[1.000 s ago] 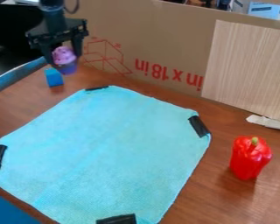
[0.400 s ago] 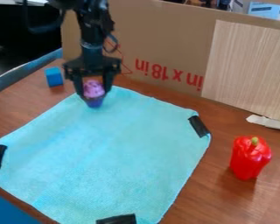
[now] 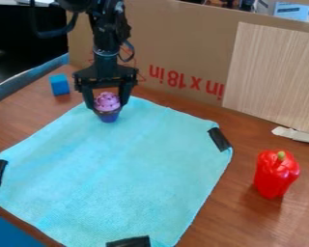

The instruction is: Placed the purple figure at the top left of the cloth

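The black gripper (image 3: 107,107) hangs over the upper corner of the cloth, shut on the purple figure. That figure (image 3: 108,102) looks like a cupcake with a pink-purple swirled top and a darker purple base, held upright between the two fingers. Its base is over the cloth; whether it touches the fabric I cannot tell. The light-blue cloth (image 3: 121,169) lies spread on the brown table, with black tape at its corners. The tape at the top corner is hidden behind the gripper and figure.
A blue cube (image 3: 60,85) sits on the table left of the arm. On the right stands a red bell pepper (image 3: 275,174). A cardboard wall (image 3: 176,48) with a wooden panel (image 3: 273,77) closes off the back of the table (image 3: 247,217).
From beside the blue cube, the gripper has carried the purple figure right and toward the camera, over the cloth's upper corner. Since the middle frame it has shifted slightly right and lower.
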`<control>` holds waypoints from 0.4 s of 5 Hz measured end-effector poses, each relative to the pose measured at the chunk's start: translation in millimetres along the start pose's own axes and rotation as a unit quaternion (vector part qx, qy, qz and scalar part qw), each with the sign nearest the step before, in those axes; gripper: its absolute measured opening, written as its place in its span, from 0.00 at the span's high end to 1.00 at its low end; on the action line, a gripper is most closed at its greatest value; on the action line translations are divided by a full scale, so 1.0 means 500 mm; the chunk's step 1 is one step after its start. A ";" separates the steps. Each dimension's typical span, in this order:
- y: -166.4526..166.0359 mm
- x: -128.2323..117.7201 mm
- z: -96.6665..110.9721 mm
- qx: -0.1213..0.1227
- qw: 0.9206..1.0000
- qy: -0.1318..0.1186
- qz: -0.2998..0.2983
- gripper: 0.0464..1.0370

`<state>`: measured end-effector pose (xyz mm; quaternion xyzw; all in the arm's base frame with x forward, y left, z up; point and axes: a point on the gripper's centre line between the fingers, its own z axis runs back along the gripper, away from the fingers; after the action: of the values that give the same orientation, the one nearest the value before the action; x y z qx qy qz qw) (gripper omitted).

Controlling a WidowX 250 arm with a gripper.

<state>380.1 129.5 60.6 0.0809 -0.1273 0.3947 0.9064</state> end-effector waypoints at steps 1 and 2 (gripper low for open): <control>-0.003 -0.003 0.000 -0.004 1.000 0.004 -0.001 0.03; 0.000 -0.001 0.010 -0.023 0.999 0.035 0.004 0.03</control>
<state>379.0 128.0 65.2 0.0454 -0.1054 0.3975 0.9104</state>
